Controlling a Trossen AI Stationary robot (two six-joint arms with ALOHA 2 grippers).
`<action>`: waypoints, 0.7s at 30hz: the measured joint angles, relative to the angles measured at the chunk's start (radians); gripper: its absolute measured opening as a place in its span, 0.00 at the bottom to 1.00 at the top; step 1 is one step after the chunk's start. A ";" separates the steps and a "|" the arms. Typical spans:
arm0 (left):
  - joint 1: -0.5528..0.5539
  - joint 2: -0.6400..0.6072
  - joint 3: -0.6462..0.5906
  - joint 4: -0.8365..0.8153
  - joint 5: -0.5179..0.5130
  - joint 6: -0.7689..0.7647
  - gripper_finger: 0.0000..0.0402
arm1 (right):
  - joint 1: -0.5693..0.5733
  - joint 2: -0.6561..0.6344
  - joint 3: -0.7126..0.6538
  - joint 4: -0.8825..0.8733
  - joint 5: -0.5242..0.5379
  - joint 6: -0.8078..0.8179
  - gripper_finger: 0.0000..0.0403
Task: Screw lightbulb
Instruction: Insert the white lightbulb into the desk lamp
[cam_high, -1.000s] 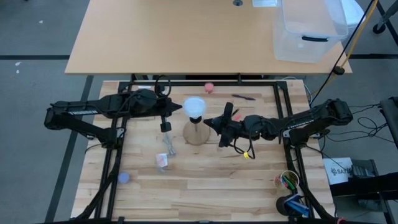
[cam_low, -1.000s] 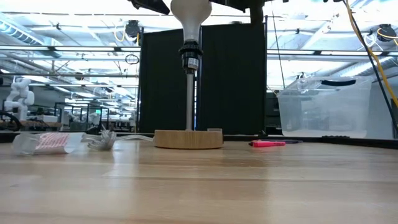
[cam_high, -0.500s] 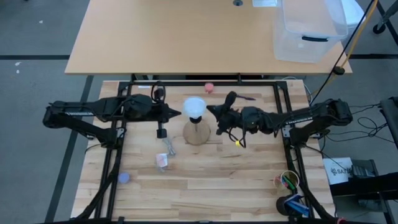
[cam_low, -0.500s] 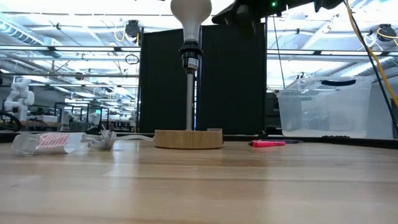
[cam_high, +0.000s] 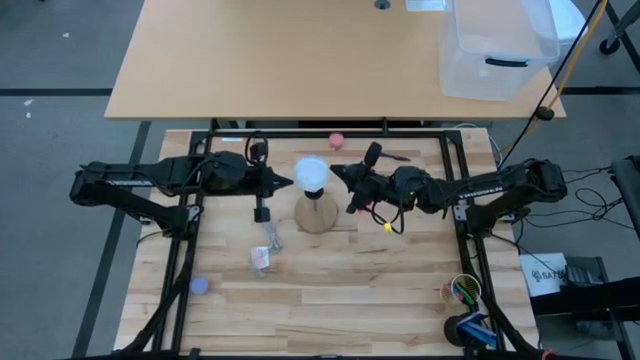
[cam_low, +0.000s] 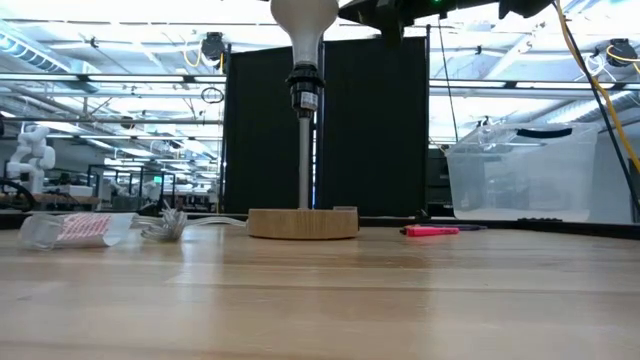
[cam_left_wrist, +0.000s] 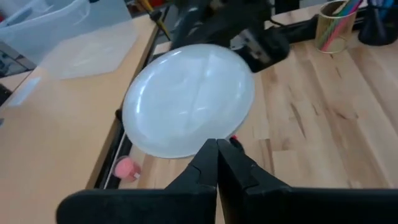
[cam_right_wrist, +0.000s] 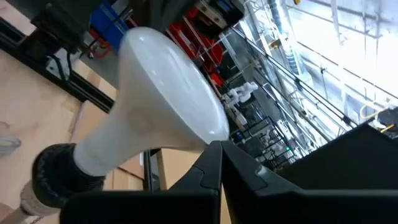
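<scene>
- the lightbulb (cam_high: 312, 174) sits upright in the black socket (cam_low: 304, 88) atop the post of the wooden base (cam_low: 302, 222), near the centre of the worktop (cam_high: 330, 290).
- i hold the left gripper (cam_high: 287, 182) just left of the globe, fingers (cam_left_wrist: 214, 163) closed on nothing; tips appear to touch or nearly touch the glass, i cannot tell which.
- the right gripper (cam_high: 336, 172) sits just right of the globe, fingers (cam_right_wrist: 217, 165) closed and empty, pressed close against the bulb's side.
- judgement: neither gripper holds the bulb, so any turning from here relies on side contact only.
- risk: closed tips can slip on the smooth globe, giving no rotation.
- risk: uneven side pressure from one arm could tilt the post and tip the base, which looks unclamped.
- risk: i cannot confirm thread seating; forcing a crooked bulb could jam it.
- a pink ball (cam_high: 337, 140) lies far of the base, clear of both arms.
</scene>
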 joint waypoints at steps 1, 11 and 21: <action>0.007 0.000 0.000 0.000 0.000 0.000 0.00 | 0.004 0.000 0.000 -0.002 0.002 -0.002 0.00; 0.050 -0.001 0.000 -0.001 -0.001 0.000 0.00 | 0.038 -0.001 0.000 -0.004 0.005 -0.011 0.00; 0.053 0.036 0.000 -0.008 -0.065 -0.015 0.00 | 0.091 0.002 0.000 -0.038 -0.016 0.002 0.00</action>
